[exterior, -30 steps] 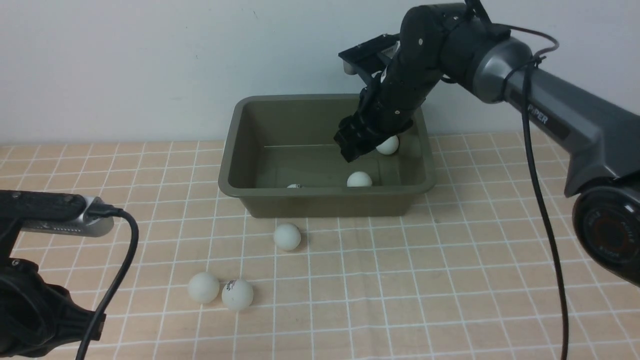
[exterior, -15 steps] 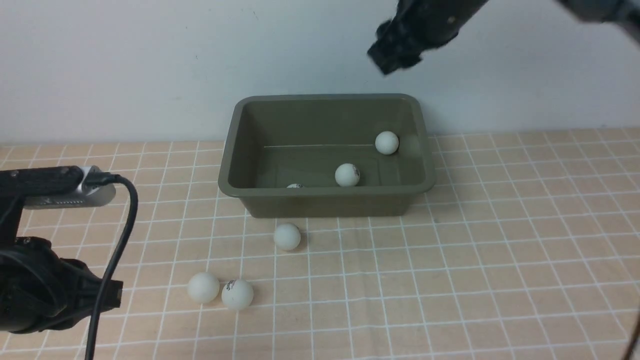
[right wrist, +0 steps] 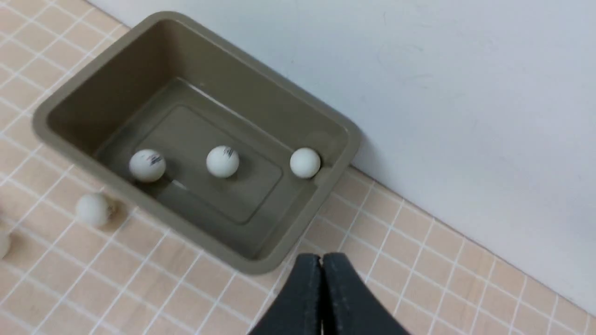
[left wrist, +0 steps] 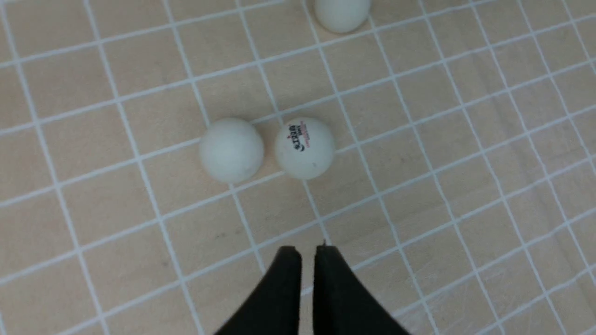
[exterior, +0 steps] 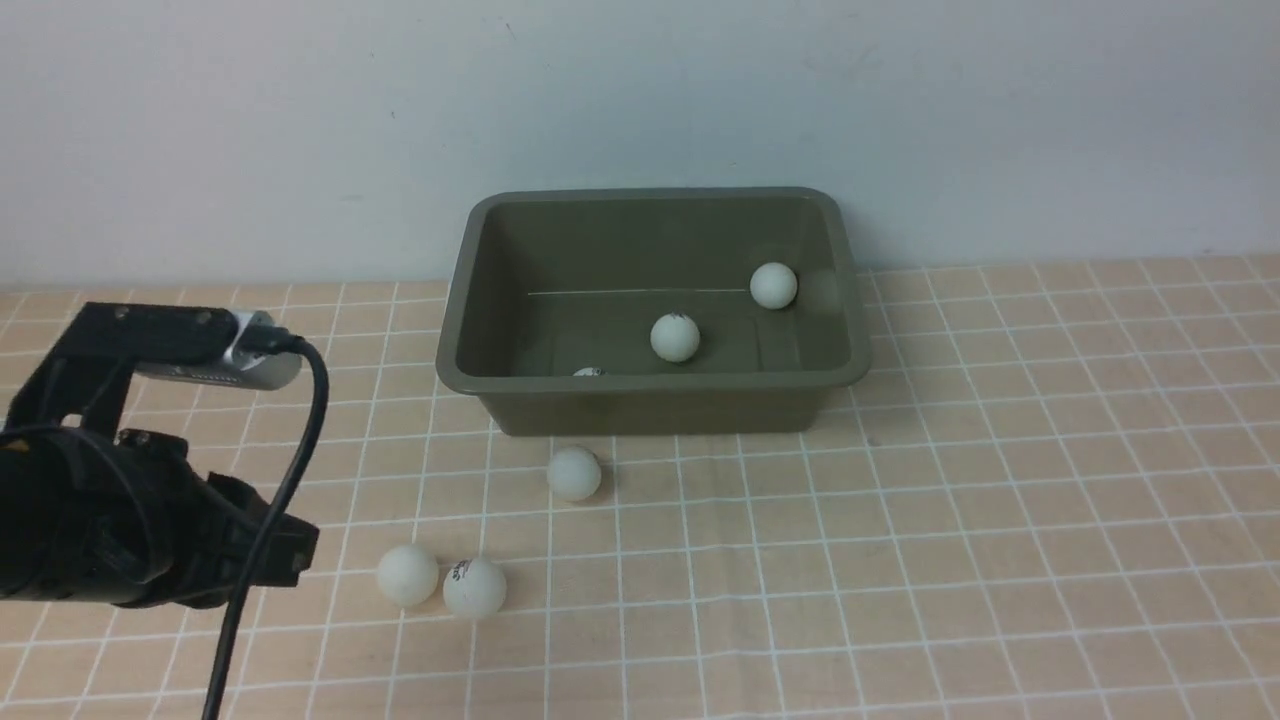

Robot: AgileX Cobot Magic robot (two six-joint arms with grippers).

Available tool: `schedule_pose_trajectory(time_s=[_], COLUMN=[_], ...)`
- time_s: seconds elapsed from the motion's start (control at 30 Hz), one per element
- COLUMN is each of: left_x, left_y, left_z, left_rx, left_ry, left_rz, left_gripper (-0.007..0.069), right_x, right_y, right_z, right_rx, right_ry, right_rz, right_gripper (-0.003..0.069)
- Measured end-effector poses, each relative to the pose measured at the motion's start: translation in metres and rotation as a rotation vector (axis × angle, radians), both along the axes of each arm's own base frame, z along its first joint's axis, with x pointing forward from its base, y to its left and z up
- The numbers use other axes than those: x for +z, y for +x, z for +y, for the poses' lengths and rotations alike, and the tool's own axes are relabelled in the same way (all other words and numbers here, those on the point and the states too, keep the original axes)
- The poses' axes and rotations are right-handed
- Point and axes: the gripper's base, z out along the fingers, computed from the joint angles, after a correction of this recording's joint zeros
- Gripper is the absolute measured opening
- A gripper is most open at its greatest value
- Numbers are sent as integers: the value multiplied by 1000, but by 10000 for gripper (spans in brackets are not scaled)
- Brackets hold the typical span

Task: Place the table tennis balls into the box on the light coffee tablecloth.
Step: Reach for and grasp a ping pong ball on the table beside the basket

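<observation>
olive box (exterior: pixel 650 400) on the tan cloth (exterior: pixel 900 550) holds three balls (exterior: pixel 675 337); front view half hides one, the right wrist view shows it whole. three more balls (exterior: pixel 574 473) sit outside on the cloth. left gripper (left wrist: pixel 307 251) and right gripper (right wrist: pixel 321 260): both pinched together, empty.

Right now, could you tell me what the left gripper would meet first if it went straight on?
Most likely the printed ball, straight ahead of the left gripper in its wrist view; the plain ball sits off-line. Height is unclear, so the tablecloth could come first.
</observation>
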Motion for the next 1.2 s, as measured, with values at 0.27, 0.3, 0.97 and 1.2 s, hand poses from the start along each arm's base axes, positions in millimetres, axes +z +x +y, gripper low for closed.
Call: schedule_pose_trajectory(time_s=[0.27, 0.3, 0.97, 1.2], left_x=[7, 8, -10, -23], left_y=[8, 9, 38, 53], left_z=[-42, -49, -35, -44], left_rx=[-266, -297, 127, 40], left_ry=[30, 41, 295, 281], left_rz=[-59, -59, 147, 95], left_gripper=[39, 39, 160, 379], right_x=[-8, -13, -37, -37], right_y=[-82, -86, -86, -86], right_z=[-33, -34, -35, -34], right_rx=[3, 1, 0, 3], right_ry=[17, 8, -21, -16], right_rz=[-22, -11, 60, 61], right_gripper=[-18, -18, -18, -18])
